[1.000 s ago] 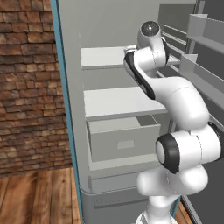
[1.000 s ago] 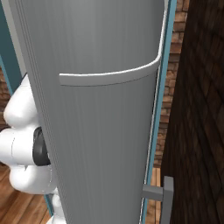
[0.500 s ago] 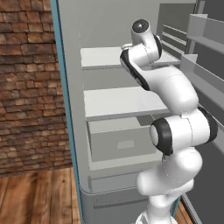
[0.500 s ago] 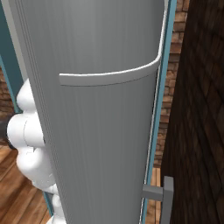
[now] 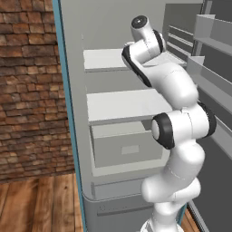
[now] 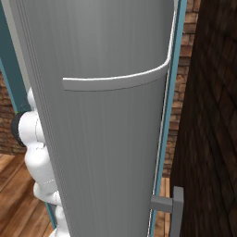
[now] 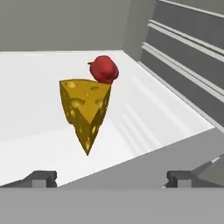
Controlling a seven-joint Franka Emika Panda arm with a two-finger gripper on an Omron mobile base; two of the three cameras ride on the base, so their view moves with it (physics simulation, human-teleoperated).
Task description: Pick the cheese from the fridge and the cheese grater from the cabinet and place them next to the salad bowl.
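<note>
My arm (image 5: pixel 179 136) rises folded, elbow bent, wrist high and reaching forward; my gripper (image 7: pixel 111 178) wide open, empty.

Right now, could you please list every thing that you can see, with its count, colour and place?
cheese: one, yellow-orange wedge with holes, on the white fridge shelf, ahead of the gripper.
red fruit or vegetable: one, red, on the same shelf, just behind the cheese.
fridge: one, teal sides, pale grey inside, standing open by the brick wall.
shelves: two in the left base view, white, inside the fridge.
drawer: one, grey, under the lower shelf.
fridge door: one, grey, swung open, close before the right base camera.
brick wall: one, red-brown, left of the fridge.
floor: wood, brown.
arm: one, white, reaching into the fridge.
gripper: one, dark tips, open.
</note>
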